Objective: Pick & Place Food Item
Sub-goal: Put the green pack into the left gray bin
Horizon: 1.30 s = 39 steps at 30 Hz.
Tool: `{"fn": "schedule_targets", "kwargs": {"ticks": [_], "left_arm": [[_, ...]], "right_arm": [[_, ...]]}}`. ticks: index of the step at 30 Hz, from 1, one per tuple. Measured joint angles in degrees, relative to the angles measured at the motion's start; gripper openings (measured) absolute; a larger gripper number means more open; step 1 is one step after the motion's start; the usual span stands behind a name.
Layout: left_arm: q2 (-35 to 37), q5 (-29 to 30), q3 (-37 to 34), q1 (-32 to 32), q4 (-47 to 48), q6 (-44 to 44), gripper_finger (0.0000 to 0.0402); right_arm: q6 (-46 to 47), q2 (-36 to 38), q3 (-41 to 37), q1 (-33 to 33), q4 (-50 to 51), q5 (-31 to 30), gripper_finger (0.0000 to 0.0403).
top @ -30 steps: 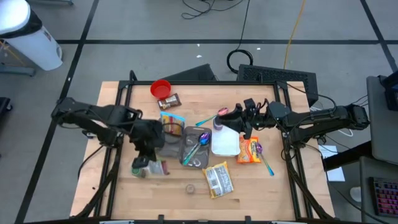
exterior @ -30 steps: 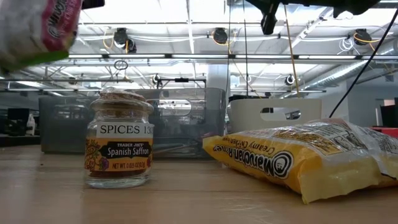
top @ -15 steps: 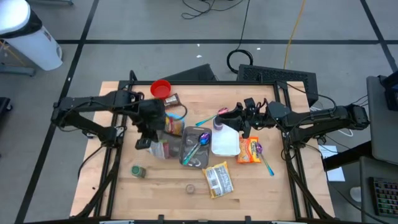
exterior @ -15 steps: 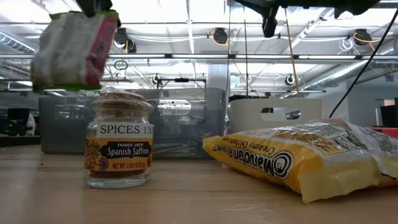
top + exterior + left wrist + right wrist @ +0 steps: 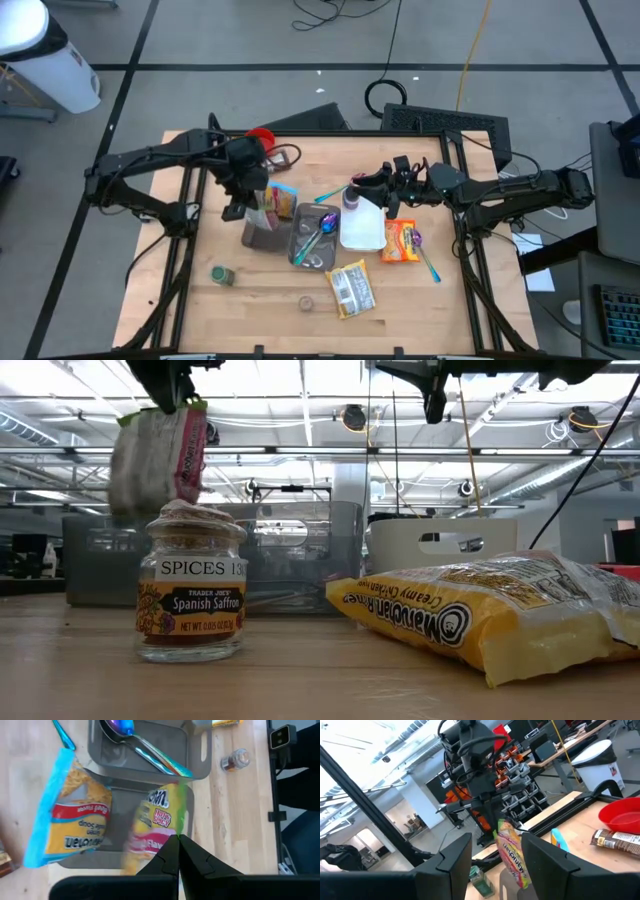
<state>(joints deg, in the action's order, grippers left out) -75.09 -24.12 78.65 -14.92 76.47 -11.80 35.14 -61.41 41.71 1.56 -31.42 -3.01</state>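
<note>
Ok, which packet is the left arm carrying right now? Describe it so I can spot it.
On the wooden table, find the grey trays at its middle. The noodle packet hangs from the left pincer above the left grey tray. Unlike the blue-edged soup packet beside it, it's pink, yellow and green.

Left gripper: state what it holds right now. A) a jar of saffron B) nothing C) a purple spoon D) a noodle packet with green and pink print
D: the left gripper is shut on the top edge of the noodle packet, which hangs above the grey tray; the spice jar stands on the table and the spoon lies in the other tray.
</note>
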Motion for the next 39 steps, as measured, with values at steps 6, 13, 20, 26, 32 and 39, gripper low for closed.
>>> {"fn": "schedule_targets", "kwargs": {"ticks": [6,13,20,26,32,39], "left_arm": [[-1.01,0.00,0.04,-2.45,-0.48,-1.52,0.0003],[-3.88,0.17,0.09,-2.90,-1.38,-2.30,0.0002],[-7.69,0.18,0.07,-2.73,-1.55,-4.32,0.0002],[-8.22,-0.05,0.19,-2.59,-1.27,-4.44,0.0002],[-8.20,1.89,6.35,-2.40,4.71,-4.29,0.0002],[-8.68,2.84,15.98,-2.10,9.14,-2.24,0.0001]], "right_arm": [[-0.28,0.00,0.00,0.00,0.07,-0.02,0.0164],[-1.36,0.00,0.00,0.95,0.76,0.02,0.0164],[-1.36,0.01,0.00,2.75,1.37,0.13,0.0164],[-1.83,0.01,0.00,2.97,1.89,0.22,0.0164],[-4.68,0.00,0.00,2.76,2.84,0.21,0.0164],[-10.13,-3.80,2.15,0.96,3.40,-0.17,0.0164]]}}
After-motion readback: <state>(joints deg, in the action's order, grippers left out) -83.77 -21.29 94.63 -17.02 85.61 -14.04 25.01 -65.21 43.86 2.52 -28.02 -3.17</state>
